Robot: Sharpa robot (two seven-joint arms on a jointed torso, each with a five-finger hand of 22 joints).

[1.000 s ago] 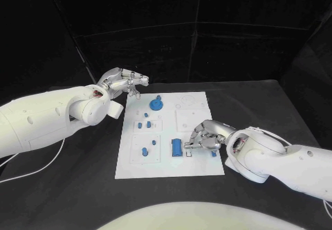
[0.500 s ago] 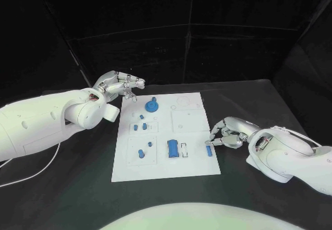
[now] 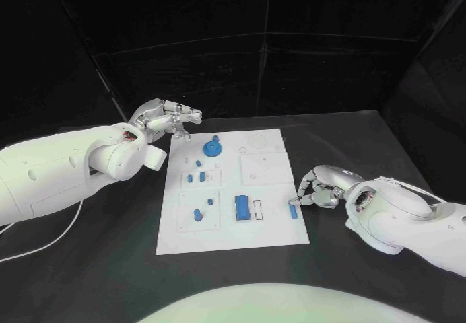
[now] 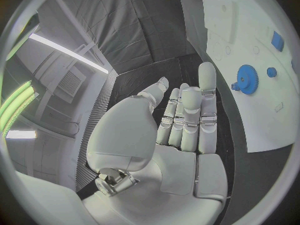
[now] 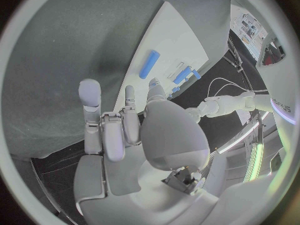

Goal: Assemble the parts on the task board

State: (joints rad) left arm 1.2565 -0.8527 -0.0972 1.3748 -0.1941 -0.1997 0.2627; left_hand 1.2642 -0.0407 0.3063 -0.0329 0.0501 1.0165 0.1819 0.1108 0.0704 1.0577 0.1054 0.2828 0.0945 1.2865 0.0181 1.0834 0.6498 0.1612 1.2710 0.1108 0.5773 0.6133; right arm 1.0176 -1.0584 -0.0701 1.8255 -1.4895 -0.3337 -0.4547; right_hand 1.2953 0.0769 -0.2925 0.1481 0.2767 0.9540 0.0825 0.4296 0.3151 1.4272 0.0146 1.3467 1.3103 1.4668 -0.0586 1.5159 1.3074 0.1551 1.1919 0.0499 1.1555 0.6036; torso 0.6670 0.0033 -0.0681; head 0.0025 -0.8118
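Note:
The white task board (image 3: pixel 274 225) lies mid-table. On it a blue gear (image 3: pixel 213 146) stands at the far end, a blue block (image 3: pixel 241 207) lies near the front, and several small blue pieces (image 3: pixel 197 177) sit in the left column. A slim blue bar (image 3: pixel 293 210) lies flat by the board's right edge. My right hand (image 3: pixel 316 189) hovers at that edge just beyond the bar, fingers bent down and holding nothing; the right wrist view shows the hand (image 5: pixel 119 125) with the bar (image 5: pixel 150 64) ahead of its fingertips. My left hand (image 3: pixel 170 118) floats off the board's far left corner, fingers partly bent, with nothing in it.
Black table (image 3: pixel 116 256) surrounds the board, with dark curtains behind. The left wrist view shows my left hand (image 4: pixel 181 120) with the gear (image 4: pixel 247 77) and the board (image 4: pixel 250 30) beyond its fingers.
My right hand has drawn back from over the board to its right edge, and the blue bar now lies alone on the board. The camera has shifted slightly. My left hand has hardly moved.

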